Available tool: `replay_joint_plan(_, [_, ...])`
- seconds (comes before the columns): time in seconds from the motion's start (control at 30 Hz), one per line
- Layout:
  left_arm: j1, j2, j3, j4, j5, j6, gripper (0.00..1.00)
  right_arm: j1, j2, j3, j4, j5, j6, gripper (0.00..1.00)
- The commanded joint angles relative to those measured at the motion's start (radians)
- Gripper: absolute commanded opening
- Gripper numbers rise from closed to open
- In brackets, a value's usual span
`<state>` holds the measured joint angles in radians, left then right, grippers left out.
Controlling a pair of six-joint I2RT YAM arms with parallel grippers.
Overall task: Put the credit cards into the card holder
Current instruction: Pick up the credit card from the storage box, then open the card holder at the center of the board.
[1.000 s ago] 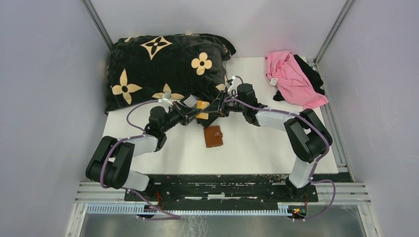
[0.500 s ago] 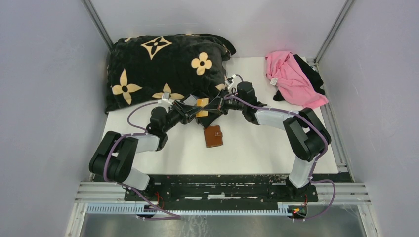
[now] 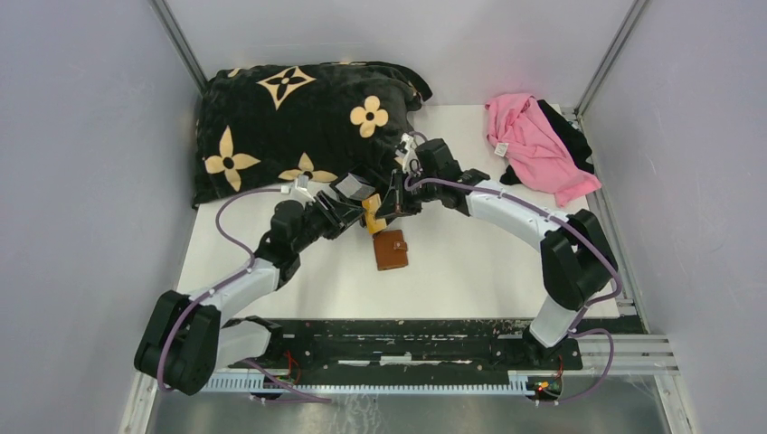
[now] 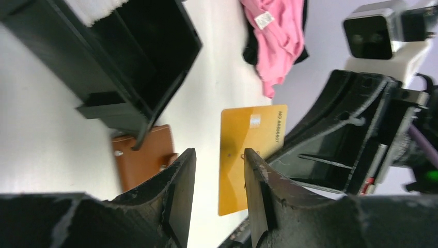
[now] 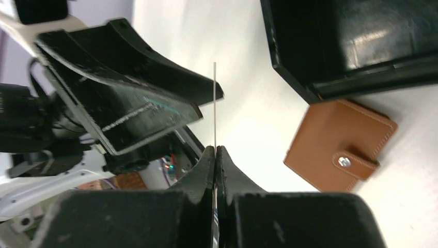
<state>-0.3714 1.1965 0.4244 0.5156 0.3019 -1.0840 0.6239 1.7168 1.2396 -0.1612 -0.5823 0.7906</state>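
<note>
Right hand (image 5: pixel 215 150) pinched shut on orange card (image 4: pixel 250 134), left hand (image 4: pixel 218 157) part open beside it, gripping nothing, closed card holder (image 5: pixel 330 139) on worktop (image 5: pixel 248 98) near both hands.

Handover of the orange card (image 4: pixel 251 150): the right pincer (image 5: pixel 215 151) has closed on its edge, the left pincer (image 4: pixel 218 160) has parted, and the card has turned from flat to tilted.

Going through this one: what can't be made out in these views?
Left wrist: print on the orange card too small to read.
Left wrist: whitish stack in the black tray cut off by the top edge; count unknown.
Right wrist: card seen edge-on, face hidden.
All views: card holder closed, pockets hidden.
</note>
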Motion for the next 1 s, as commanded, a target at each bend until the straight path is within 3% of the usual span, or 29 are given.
replay_joint_plan(0.0, [-0.017,-0.074,-0.026,-0.18,-0.098,0.195,0.46,0.048,-0.024,0.093,-0.342,0.163,-0.222,0.01])
replay_joint_plan(0.23, [-0.08,-0.097,-0.057,-0.283,-0.174,0.303,0.41,0.133,0.019,0.145,-0.5,0.336,-0.278,0.01])
replay_joint_plan(0.97, [-0.223,0.148,0.055,-0.342,-0.269,0.396,0.38,0.21,0.182,0.269,-0.598,0.554,-0.308,0.01])
